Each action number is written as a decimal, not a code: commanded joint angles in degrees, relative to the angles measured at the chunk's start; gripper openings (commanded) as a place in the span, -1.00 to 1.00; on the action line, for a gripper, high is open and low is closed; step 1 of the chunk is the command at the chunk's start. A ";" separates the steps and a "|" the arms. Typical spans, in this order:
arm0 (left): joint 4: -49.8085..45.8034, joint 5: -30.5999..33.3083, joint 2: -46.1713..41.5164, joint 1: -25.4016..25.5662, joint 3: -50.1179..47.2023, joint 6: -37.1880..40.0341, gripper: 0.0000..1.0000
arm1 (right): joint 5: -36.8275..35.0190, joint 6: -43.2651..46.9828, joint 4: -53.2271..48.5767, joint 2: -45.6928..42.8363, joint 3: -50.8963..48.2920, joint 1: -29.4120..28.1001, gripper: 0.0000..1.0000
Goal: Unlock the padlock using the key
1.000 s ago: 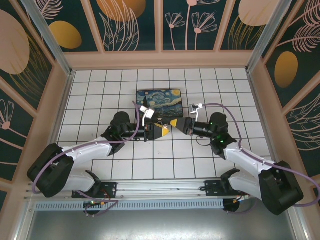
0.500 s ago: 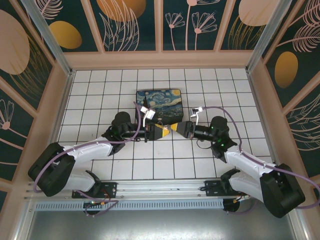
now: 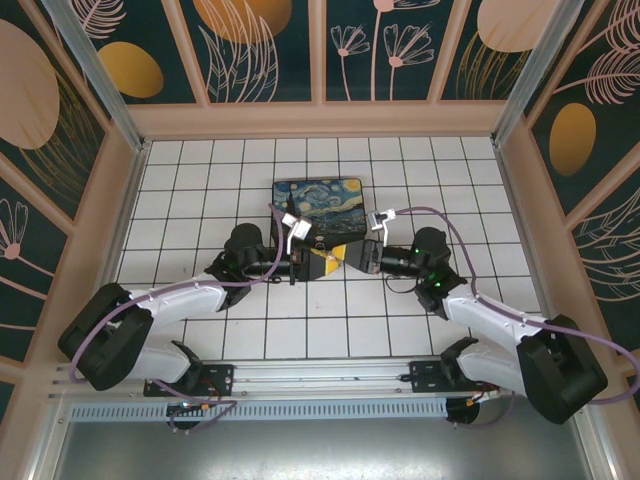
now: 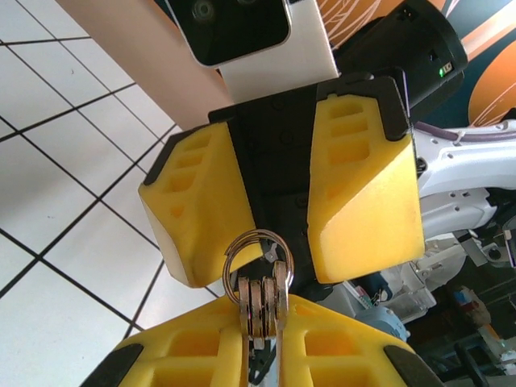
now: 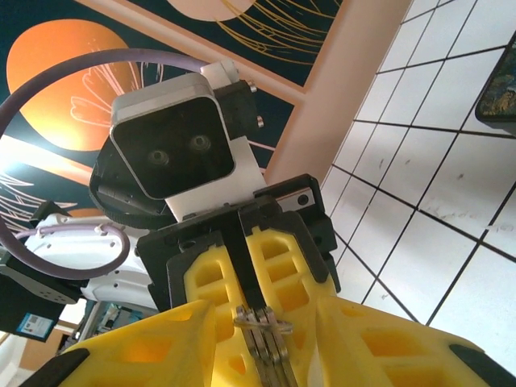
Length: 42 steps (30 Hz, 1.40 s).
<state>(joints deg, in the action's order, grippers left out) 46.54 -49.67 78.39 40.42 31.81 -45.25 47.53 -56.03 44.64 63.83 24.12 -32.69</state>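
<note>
The key (image 4: 260,300) is one of a few thin silvery keys stacked on a small ring (image 4: 242,246). My left gripper (image 4: 260,322) is shut on the stack, and the ring sticks out past its yellow fingertips. Seen from above, my left gripper (image 3: 323,263) and right gripper (image 3: 345,258) meet tip to tip just in front of the box. My right gripper (image 5: 266,343) is open, its yellow fingers (image 5: 137,347) standing either side of the keys (image 5: 264,345) with gaps. The padlock is hidden.
A black box with a starry-night lid (image 3: 320,205) lies just behind the two grippers; its corner (image 5: 504,89) shows in the right wrist view. The white tiled floor (image 3: 200,180) is walled by patterned panels on three sides.
My right gripper has moved left, closer onto the left gripper's tips, so its fingers now flank the key ring. The left arm has held still with the keys.
</note>
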 commanded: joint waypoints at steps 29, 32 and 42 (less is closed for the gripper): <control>3.71 -2.04 -0.73 -0.13 -0.36 -2.23 -0.73 | 4.33 9.14 -3.87 -2.29 0.08 1.02 -0.23; 3.47 -1.98 -0.81 -0.08 -0.42 -2.21 -0.72 | 4.30 10.01 -4.89 -3.06 -0.12 1.04 -0.24; 4.39 -3.00 -0.17 -0.08 -0.09 -2.82 -0.72 | 4.68 10.41 -3.19 -1.61 0.75 1.05 -0.35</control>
<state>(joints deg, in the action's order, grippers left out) 47.79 -50.83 78.39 40.42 31.03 -47.51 51.09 -46.76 39.48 62.00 24.47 -31.92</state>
